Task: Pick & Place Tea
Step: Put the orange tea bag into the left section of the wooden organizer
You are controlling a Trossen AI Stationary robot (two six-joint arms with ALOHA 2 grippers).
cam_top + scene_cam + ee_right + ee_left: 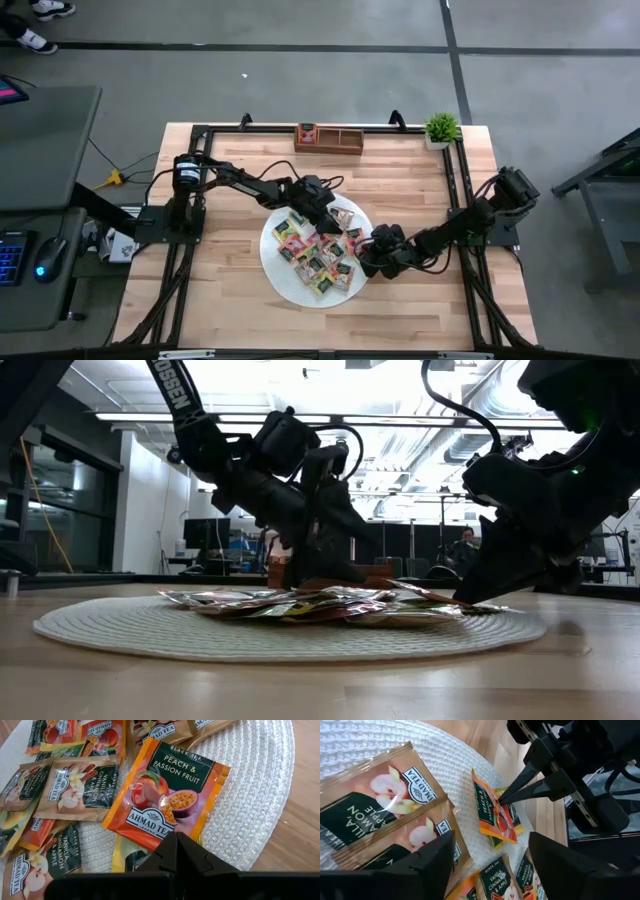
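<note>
Reading the overhead view as a clock face, with 6 o'clock at the near table edge.

I see the round white mat (pixel 285 282) nearest me, just below the table's centre. The tea packets (pixel 318 252) lie on it in a loose overlapping heap covering its upper and right part; its 7 o'clock sector is bare.

At about 3 o'clock on the mat, my right gripper (pixel 367 252) sits low at the rim, fingers pressed together into a single point. In the right wrist view that point (pixel 176 851) meets the near edge of an orange peach-and-passion-fruit packet (pixel 167 795), which lies on other packets. In the left wrist view the same packet (pixel 495 817) looks tilted up on that edge, with the pointed tip against it. I cannot tell whether the tip pinches the packet or only touches it.

Towards 12 o'clock on the mat, my left gripper (pixel 325 215) hangs over the heap with fingers (pixel 432 862) spread apart and nothing between them; apple-cinnamon packets (pixel 370 795) lie below it.

Farther out, at 12 o'clock by the far table edge, stands the brown wooden tray (pixel 340 140), a packet (pixel 307 133) in its left compartment. A small potted plant (pixel 441 128) is at 1 o'clock.
</note>
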